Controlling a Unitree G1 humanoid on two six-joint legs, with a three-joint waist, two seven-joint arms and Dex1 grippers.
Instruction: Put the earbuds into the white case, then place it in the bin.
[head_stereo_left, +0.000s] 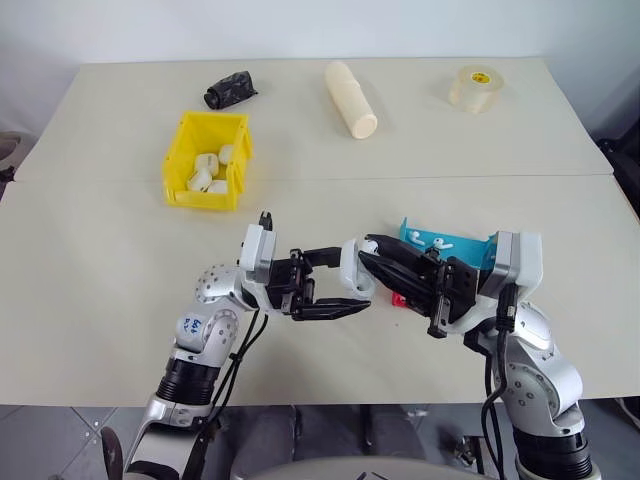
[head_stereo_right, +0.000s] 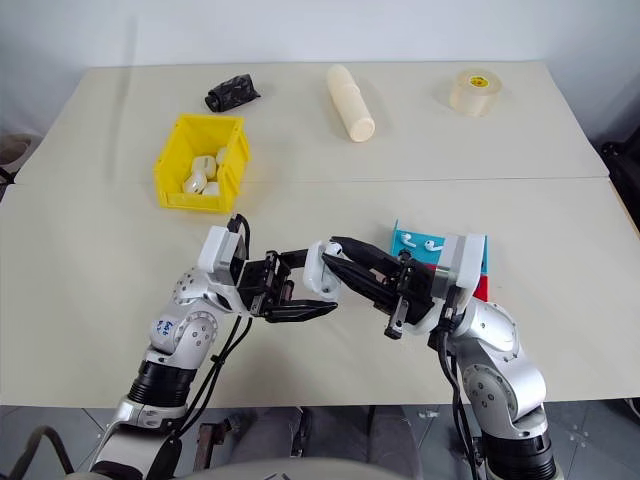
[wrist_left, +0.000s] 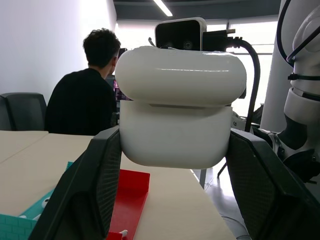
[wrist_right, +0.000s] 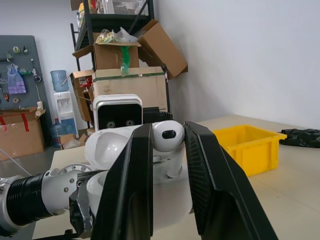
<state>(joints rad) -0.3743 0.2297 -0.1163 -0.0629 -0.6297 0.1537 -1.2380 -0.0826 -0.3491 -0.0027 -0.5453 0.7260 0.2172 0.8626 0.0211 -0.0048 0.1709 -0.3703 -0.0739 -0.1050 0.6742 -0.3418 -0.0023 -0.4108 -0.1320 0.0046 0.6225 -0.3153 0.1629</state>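
**Earbud meets case above the table**

Case (wrist_left: 180, 107), white with its lid tipped up, sits clamped between the left gripper (head_stereo_left: 335, 290) fingers, held above the table (head_stereo_left: 100, 290) in front of the robot. Right gripper (wrist_right: 167, 150) pinches one earbud (wrist_right: 167, 135) by its head, right at the case. More earbuds (head_stereo_left: 428, 241) lie in the blue tray (head_stereo_left: 412, 232) behind the grippers. Yellow bin (head_stereo_left: 178, 158) stands well apart, farther back on the left, with white items inside.
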